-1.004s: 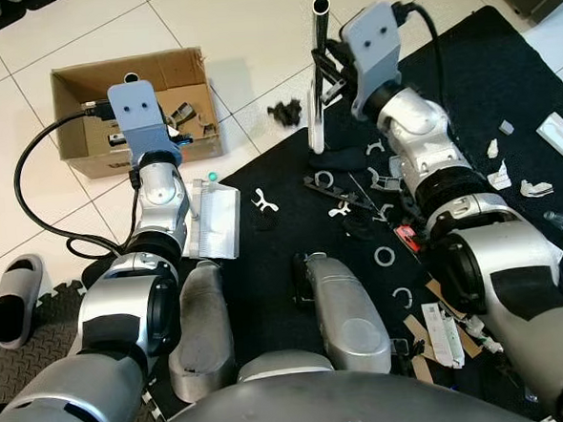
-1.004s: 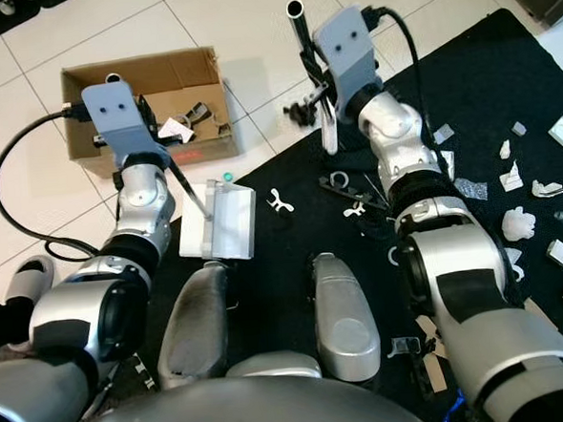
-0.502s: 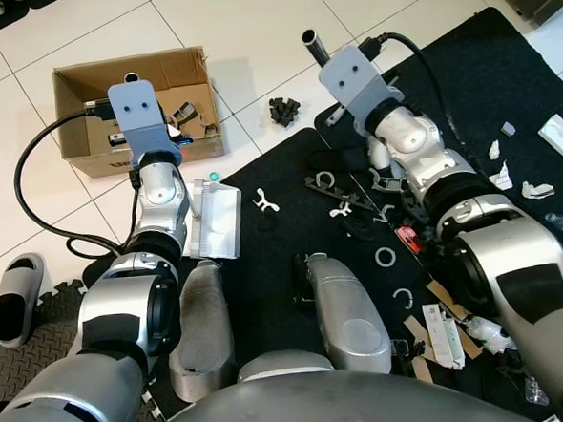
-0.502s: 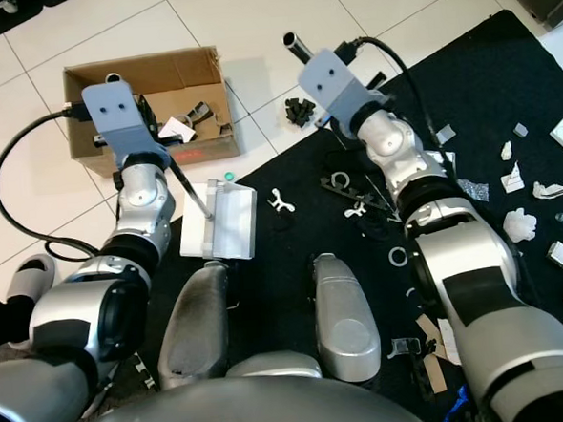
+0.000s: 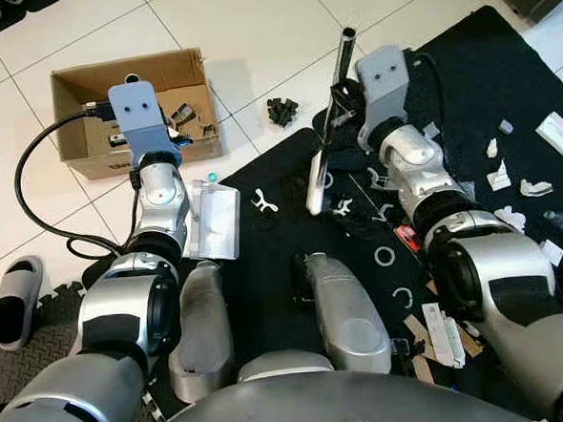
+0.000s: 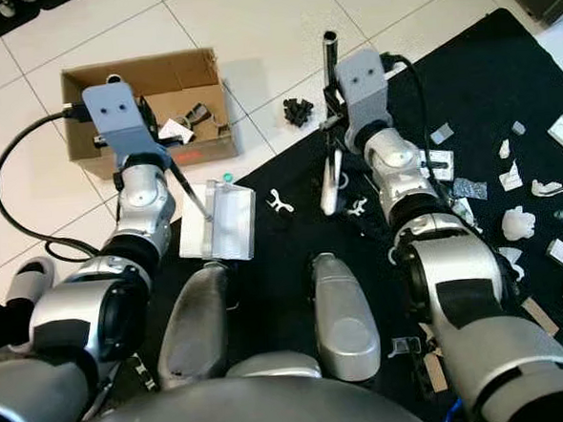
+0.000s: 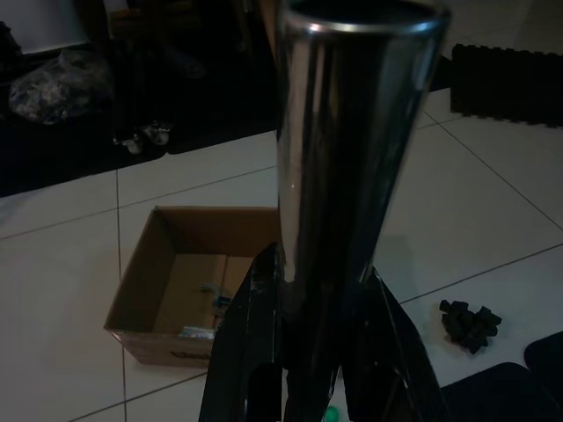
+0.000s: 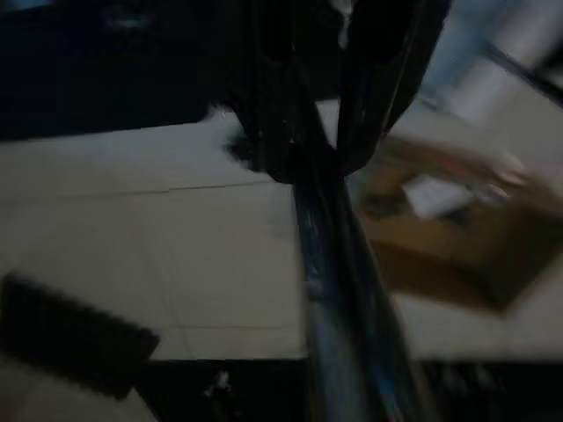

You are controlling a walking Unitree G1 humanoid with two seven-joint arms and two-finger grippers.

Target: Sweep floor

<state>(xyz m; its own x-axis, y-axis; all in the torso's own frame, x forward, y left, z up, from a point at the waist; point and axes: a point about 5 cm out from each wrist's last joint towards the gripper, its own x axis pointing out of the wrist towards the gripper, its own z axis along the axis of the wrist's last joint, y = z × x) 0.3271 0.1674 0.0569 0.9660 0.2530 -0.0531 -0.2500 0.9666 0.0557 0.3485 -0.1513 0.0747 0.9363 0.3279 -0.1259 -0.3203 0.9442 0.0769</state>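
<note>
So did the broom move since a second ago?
Yes. The broom, held in the right gripper, has swung: its pole top was nearer the cardboard box half a second ago and now points farther from it, over the white tiles.

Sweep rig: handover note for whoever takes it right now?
Left gripper: shut on the dustpan handle; white dustpan sits at the black mat's edge, near the cardboard box.
Right gripper: shut on the broom pole, white broom head down on the mat.
Done: nothing visibly in the dustpan yet.
Left: white clips and scraps scattered over the mat by the right arm, plus a black clump on the tile. Probably sweep them toward the dustpan.
</note>
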